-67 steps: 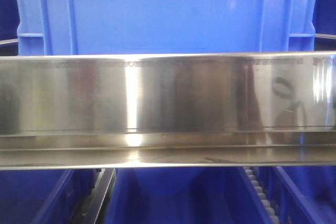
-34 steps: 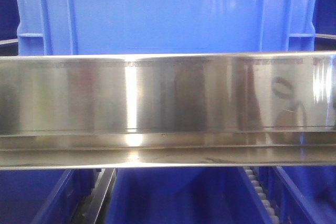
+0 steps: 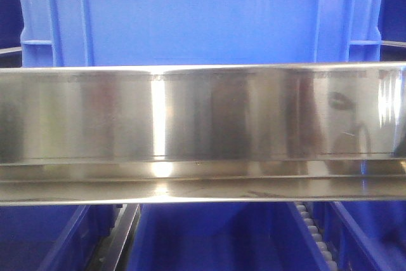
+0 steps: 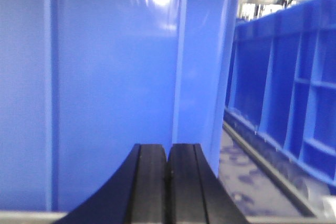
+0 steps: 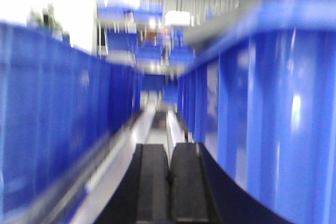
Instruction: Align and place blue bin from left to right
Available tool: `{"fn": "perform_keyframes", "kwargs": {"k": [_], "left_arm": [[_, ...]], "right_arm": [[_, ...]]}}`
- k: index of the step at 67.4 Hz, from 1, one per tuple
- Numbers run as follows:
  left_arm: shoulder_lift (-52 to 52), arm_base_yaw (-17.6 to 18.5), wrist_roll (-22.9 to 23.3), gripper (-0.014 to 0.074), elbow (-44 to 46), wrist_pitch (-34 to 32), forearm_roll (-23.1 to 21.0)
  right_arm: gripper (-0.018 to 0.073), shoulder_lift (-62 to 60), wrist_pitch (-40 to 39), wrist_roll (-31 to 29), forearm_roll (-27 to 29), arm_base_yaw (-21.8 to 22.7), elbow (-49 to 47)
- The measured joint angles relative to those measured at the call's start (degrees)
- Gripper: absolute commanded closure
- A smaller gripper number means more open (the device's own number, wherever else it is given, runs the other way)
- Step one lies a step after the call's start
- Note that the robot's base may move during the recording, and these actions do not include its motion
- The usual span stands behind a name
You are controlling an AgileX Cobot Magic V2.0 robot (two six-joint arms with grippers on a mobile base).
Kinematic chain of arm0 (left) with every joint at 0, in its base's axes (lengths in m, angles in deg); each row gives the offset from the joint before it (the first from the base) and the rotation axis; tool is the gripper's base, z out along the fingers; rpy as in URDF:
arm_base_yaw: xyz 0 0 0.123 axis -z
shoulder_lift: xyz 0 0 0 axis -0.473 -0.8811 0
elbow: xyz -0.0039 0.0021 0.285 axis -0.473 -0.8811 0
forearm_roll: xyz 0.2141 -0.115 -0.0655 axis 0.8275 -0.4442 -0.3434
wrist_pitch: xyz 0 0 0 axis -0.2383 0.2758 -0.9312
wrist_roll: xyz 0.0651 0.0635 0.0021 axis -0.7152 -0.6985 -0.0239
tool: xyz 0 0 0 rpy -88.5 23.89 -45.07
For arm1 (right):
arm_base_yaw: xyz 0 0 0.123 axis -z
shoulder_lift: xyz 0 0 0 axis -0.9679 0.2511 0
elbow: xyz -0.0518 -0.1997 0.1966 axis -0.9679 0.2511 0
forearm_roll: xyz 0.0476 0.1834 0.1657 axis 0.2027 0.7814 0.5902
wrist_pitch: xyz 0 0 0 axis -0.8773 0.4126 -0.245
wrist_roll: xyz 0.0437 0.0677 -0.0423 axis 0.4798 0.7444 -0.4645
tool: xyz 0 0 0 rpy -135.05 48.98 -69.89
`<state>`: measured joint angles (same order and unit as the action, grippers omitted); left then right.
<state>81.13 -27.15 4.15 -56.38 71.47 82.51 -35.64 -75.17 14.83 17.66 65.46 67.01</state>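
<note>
The blue bin (image 3: 196,14) fills the top of the front view, its flat wall standing just behind a shiny steel rail. In the left wrist view that bin's wall (image 4: 115,87) is very close ahead, and my left gripper (image 4: 168,153) points at it, shut with nothing between the pads. My right gripper (image 5: 169,153) is shut and empty too; the blurred wall of the blue bin (image 5: 283,119) runs along its right side. Neither gripper shows in the front view.
A polished steel rail (image 3: 203,131) crosses the front view. Below it are more blue totes (image 3: 209,239) and a roller track (image 3: 314,233). A ribbed blue tote (image 4: 294,98) stands right of the left gripper. Another blue tote row (image 5: 52,108) lines the right gripper's left.
The bin and rail look the same in the front view; only the reflections at the rail's right end have shifted slightly.
</note>
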Motion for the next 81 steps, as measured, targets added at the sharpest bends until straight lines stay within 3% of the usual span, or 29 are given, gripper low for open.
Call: {"fn": "perform_keyframes", "kwargs": {"k": [13, 26, 36, 57, 67, 73, 81], "left_arm": [[0.0, 0.0, 0.0, 0.0707, 2.2, 1.5, 0.0], [0.1, 0.0, 0.0, 0.0707, 13.7, 12.2, 0.0], [-2.5, 0.0, 0.0, 0.0707, 23.0, 16.2, 0.0], [-21.8, 0.0, 0.0, 0.0707, 43.1, 22.3, -1.8], [-31.5, 0.0, 0.0, 0.0707, 51.8, 24.9, -1.9], [-36.0, 0.0, 0.0, 0.0707, 55.0, 25.1, -2.3], [-39.9, 0.0, 0.0, 0.0707, 56.6, 24.8, -2.4]], "right_arm": [[0.0629, 0.0, 2.4, 0.0, 0.0, 0.0, -1.3], [0.0629, -0.2, 13.3, 0.0, 0.0, 0.0, -11.5], [0.0629, 1.5, 19.4, 0.0, 0.0, 0.0, -20.2], [0.0629, 20.0, 28.8, 0.0, 0.0, 0.0, -40.2], [0.0629, 31.1, 39.0, 0.0, 1.2, 0.0, -51.8], [0.0629, 36.7, 43.1, 0.0, 1.4, 0.0, -57.2], [0.0629, 42.1, 42.9, 0.0, 1.5, 0.0, -60.9]]}}
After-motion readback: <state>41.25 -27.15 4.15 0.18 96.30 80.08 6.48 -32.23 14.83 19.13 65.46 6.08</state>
